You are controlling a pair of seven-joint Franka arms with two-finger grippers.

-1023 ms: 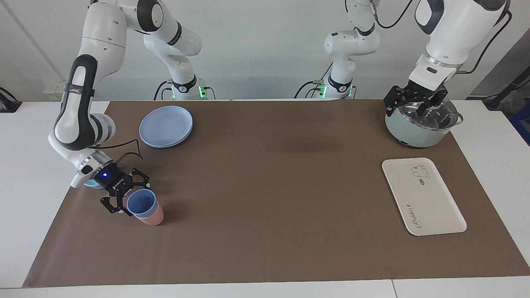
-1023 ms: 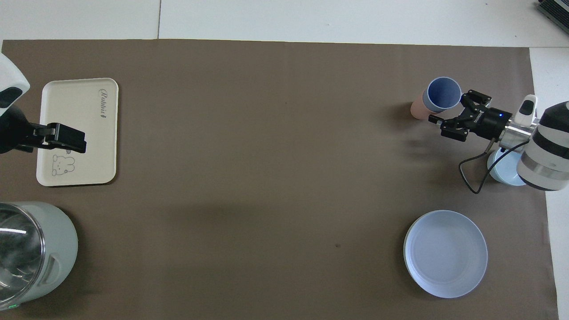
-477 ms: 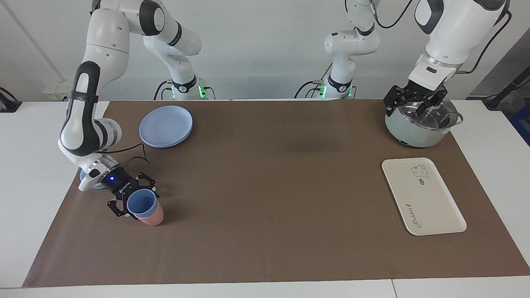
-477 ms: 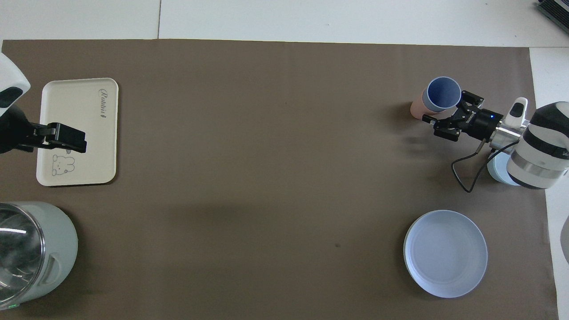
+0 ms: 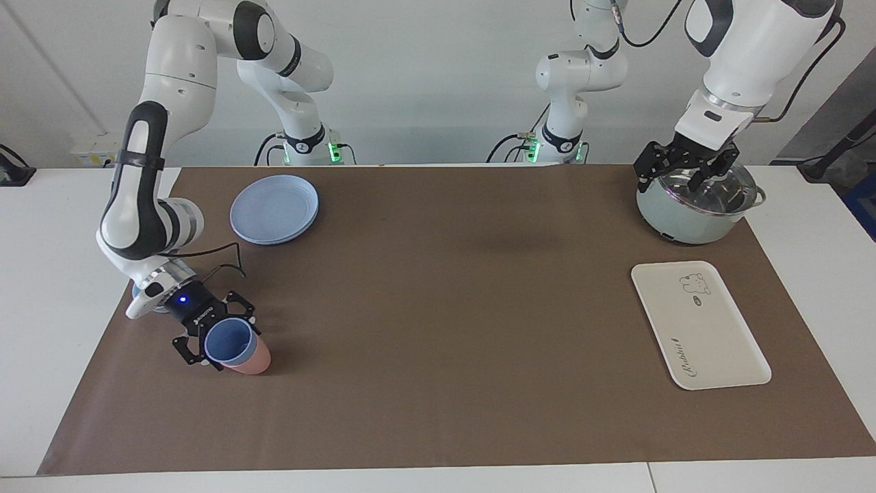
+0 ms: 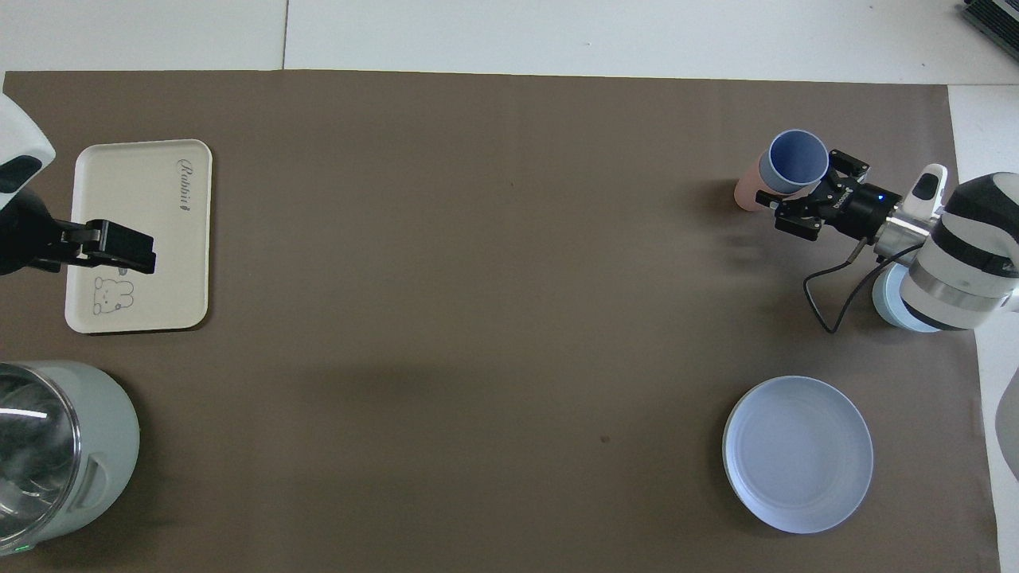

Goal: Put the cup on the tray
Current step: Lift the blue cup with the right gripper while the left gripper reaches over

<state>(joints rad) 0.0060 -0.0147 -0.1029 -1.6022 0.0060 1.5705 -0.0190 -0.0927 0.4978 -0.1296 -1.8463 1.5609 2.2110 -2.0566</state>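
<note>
The blue cup (image 5: 230, 342) sits nested in a pink cup (image 5: 252, 360) at the right arm's end of the brown mat, and leans toward my right gripper. It also shows in the overhead view (image 6: 798, 157). My right gripper (image 5: 217, 337) is low at the cup, with a finger on each side of it, and is still open. It also shows in the overhead view (image 6: 804, 191). The cream tray (image 5: 698, 325) with the bear drawing lies bare at the left arm's end. My left gripper (image 5: 684, 174) waits open, up over the tray.
A pale green pot (image 5: 694, 205) with a glass lid stands nearer to the robots than the tray. A round blue plate (image 5: 274, 209) lies nearer to the robots than the cups. A light-blue bowl (image 6: 896, 306) sits under my right wrist.
My right gripper has moved in from beside the cup until its fingers are around it. The blue cup has shifted and tipped a little in the pink cup. The left arm has not moved.
</note>
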